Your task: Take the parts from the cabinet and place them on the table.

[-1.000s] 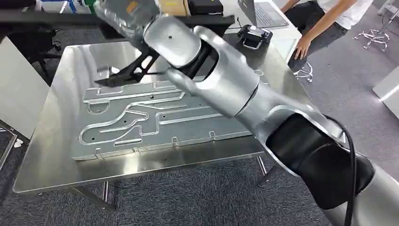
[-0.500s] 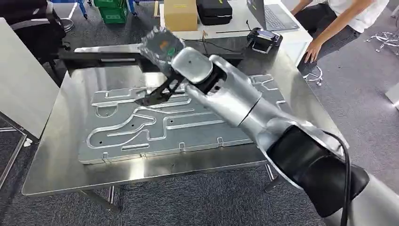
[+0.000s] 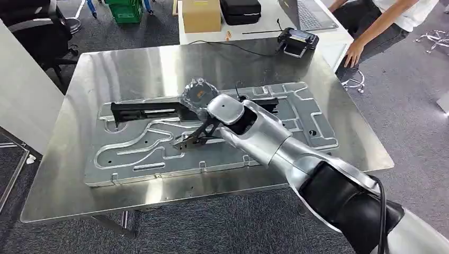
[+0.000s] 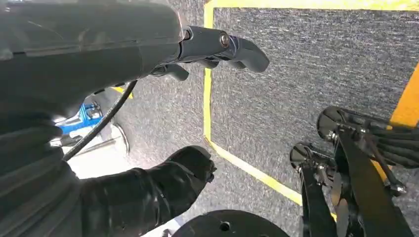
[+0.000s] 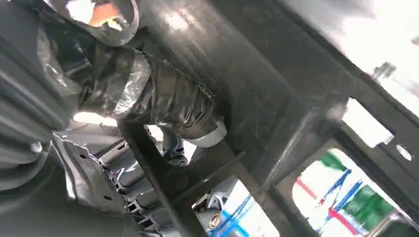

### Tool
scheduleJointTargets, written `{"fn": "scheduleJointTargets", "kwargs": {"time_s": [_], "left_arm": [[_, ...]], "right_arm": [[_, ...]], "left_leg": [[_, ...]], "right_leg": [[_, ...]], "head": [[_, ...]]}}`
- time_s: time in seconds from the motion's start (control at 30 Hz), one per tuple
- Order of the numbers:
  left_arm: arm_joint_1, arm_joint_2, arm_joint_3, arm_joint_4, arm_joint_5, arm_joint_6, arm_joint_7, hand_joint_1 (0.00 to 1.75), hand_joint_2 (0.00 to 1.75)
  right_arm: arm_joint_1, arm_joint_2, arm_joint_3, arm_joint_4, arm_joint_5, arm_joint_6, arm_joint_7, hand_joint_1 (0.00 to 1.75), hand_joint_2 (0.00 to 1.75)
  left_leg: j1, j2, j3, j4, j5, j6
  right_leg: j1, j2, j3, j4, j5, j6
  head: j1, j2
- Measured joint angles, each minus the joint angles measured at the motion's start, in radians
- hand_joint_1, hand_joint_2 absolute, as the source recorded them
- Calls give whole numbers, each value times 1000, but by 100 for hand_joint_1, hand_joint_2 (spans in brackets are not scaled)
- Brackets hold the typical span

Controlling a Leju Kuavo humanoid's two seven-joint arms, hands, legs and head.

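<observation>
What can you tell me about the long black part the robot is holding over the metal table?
The black part is a long, narrow bar, apparently dark plastic, with ribs and open cut-outs seen from the right wrist. It lies roughly level across the grooved metal plate on the table, running from the plate's left end to well past its middle. The right hand grips it near mid-length. Whether it already rests on the plate cannot be told.

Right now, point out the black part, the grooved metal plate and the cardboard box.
black part (image 3: 143,109), head view, on its long bar left of the right hand.
grooved metal plate (image 3: 137,151), head view, on its channelled left half.
cardboard box (image 3: 200,16), head view, on its front face.
</observation>
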Motion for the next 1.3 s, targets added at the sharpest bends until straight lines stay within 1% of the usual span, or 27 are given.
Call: {"fn": "scheduleJointTargets", "kwargs": {"time_s": [0.2,0.43,0.47,0.8,0.83,1.0,1.3], "left_arm": [[0,2,26,0,11,-13,-2,0,175],[0,2,46,0,20,-22,-2,0,175],[0,2,49,0,20,-24,-2,0,175],[3,12,54,0,-1,-40,-2,0,175],[3,12,55,0,0,-40,-2,0,0],[3,12,65,0,6,-31,6,0,0],[3,10,90,-1,1,-23,5,0,0]], "right_arm": [[17,-1,11,70,0,-4,-14,175,175],[18,-2,13,107,0,-3,-15,175,175],[18,-2,14,111,0,0,-15,0,0],[18,-1,19,145,1,12,-13,0,0],[18,-1,19,147,1,12,-11,0,0],[15,1,20,155,0,6,5,0,0],[9,14,20,135,-1,-8,3,0,0]], "left_leg": [[0,0,0,0,0,0],[0,0,1,0,0,0],[0,0,1,0,0,0],[-1,0,2,1,0,1],[-1,0,2,1,1,1],[-1,0,2,1,1,1],[-1,0,2,1,0,0]], "right_leg": [[0,0,1,0,-1,-1],[0,0,1,0,-1,-1],[0,0,1,0,-1,-1],[-1,0,4,0,0,0],[-1,0,4,0,0,0],[-1,0,4,0,0,0],[-1,0,4,0,0,0]], "head": [[0,0],[0,0],[0,0],[0,0],[0,0],[0,0],[0,0]]}}
